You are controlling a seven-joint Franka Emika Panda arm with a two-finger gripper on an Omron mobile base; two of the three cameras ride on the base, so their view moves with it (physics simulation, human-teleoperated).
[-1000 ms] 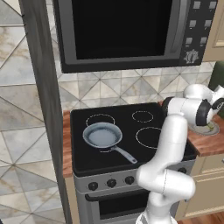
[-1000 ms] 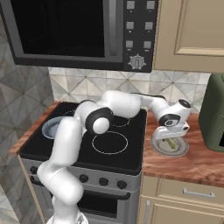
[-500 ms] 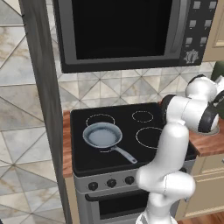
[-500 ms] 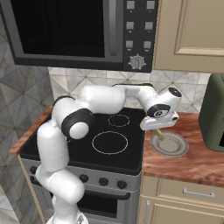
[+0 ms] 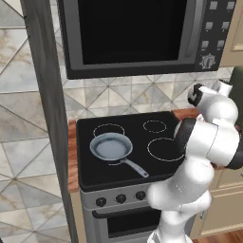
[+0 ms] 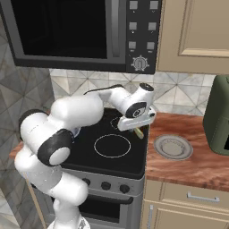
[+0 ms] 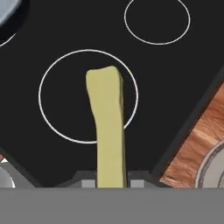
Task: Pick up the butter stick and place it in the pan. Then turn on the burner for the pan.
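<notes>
My gripper (image 6: 139, 129) is shut on the butter stick (image 7: 107, 127), a pale-yellow bar that sticks out from between the fingertips. It hangs above the black cooktop, over the front right ring (image 7: 87, 96) near the cooktop's right edge. In the right base view the butter stick (image 6: 140, 133) peeks out below the hand. The grey-blue pan (image 5: 111, 146) sits on the front left burner (image 5: 115, 163), handle pointing front-right, well to the left of the gripper. A sliver of the pan (image 7: 8, 13) shows in a corner of the hand view.
A round grey plate (image 6: 173, 146) lies on the wooden counter right of the stove. A dark green appliance (image 6: 219, 120) stands at the far right. The microwave (image 6: 80, 31) hangs above the cooktop. Stove knobs (image 5: 121, 198) line the front panel.
The hand has swung left with the butter stick, from above the grey plate on the counter to above the cooktop's right side.
</notes>
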